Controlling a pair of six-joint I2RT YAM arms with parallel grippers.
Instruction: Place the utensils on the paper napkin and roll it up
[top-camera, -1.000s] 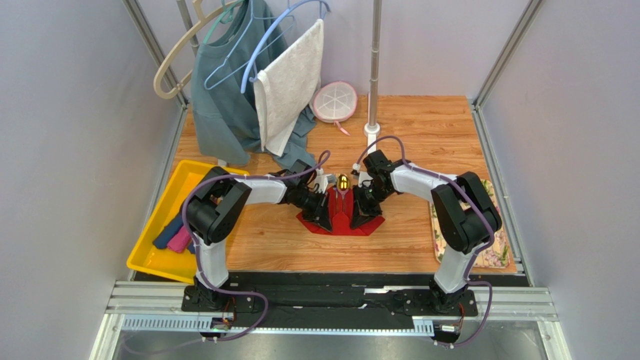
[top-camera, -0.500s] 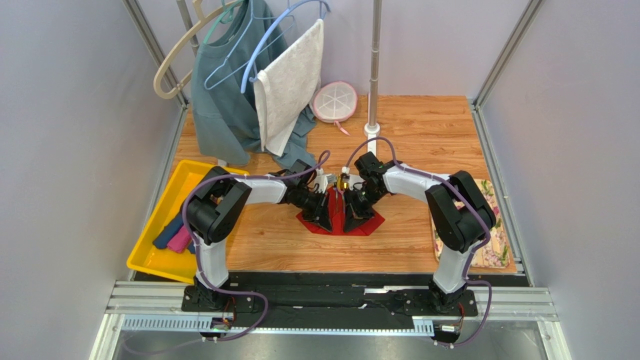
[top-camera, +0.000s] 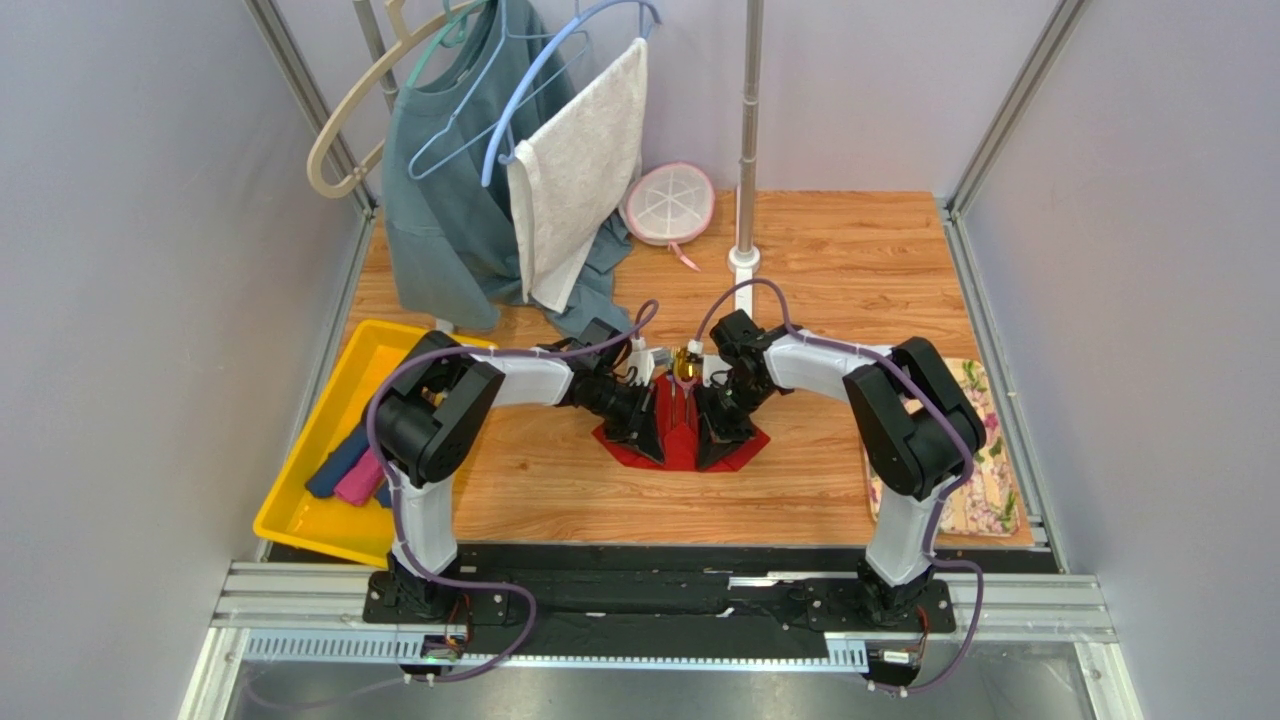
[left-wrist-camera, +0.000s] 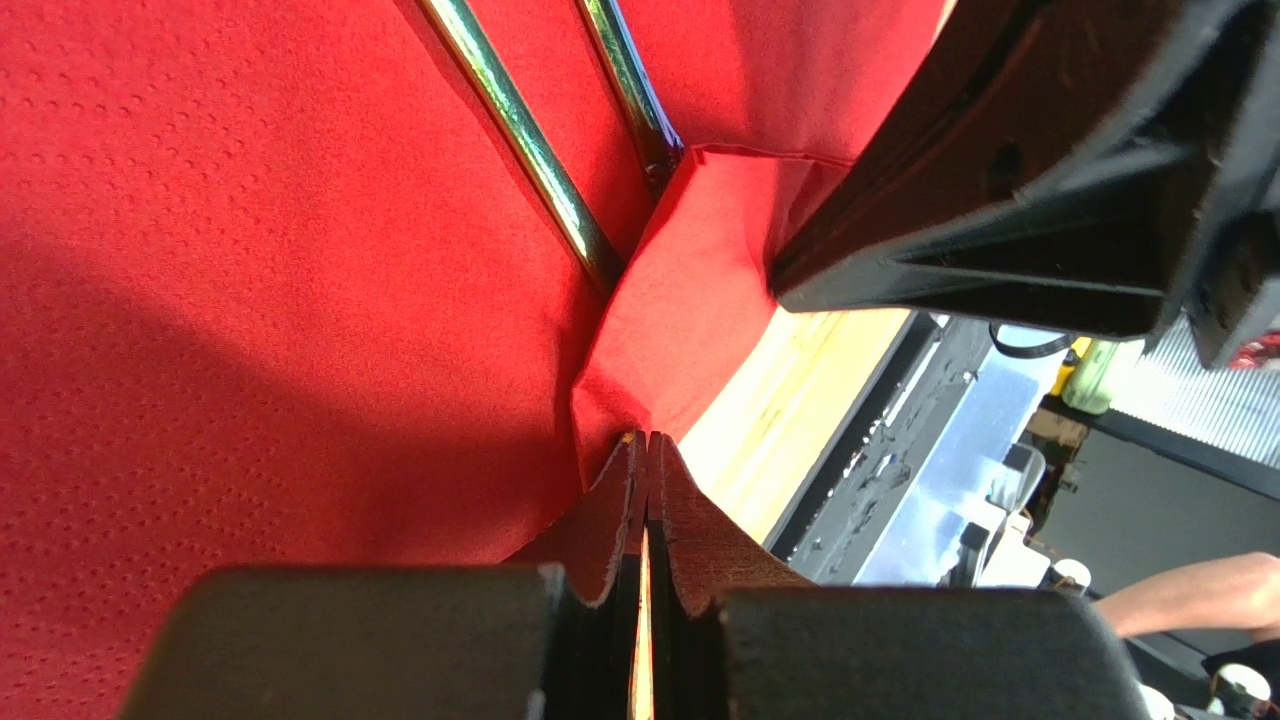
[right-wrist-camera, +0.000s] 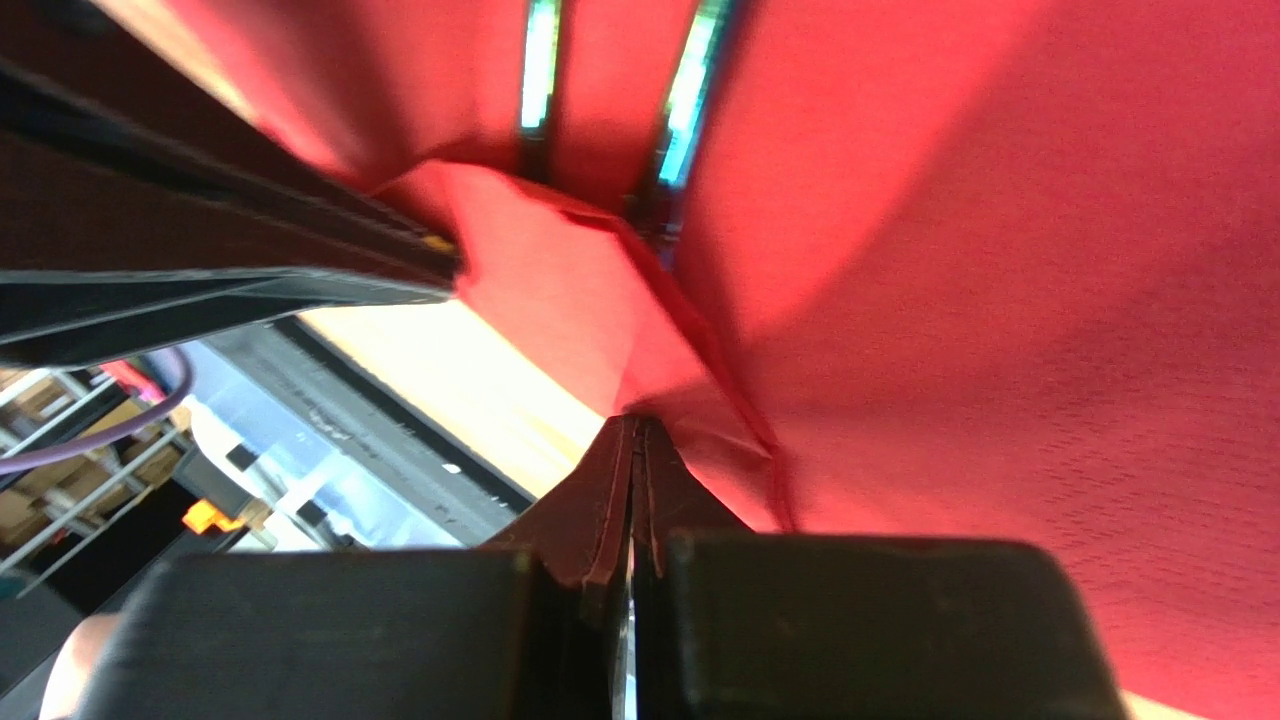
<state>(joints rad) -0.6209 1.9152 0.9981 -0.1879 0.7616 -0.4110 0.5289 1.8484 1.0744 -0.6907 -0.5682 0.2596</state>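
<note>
No legible text or labels.

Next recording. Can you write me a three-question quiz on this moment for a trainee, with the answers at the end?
1. True or false: the right hand stands wide open above the scene.
2. Multiple choice: the left hand is pinching A) the paper napkin, B) a clothes hanger, C) a fabric roll.
3. Short answer: how many slim handles of the utensils show in the left wrist view, and what do they lie on?

Key
1. False: its jaws are shut and empty, against a fold of the paper napkin.
2. A.
3. Two, lying on the paper napkin.
</note>
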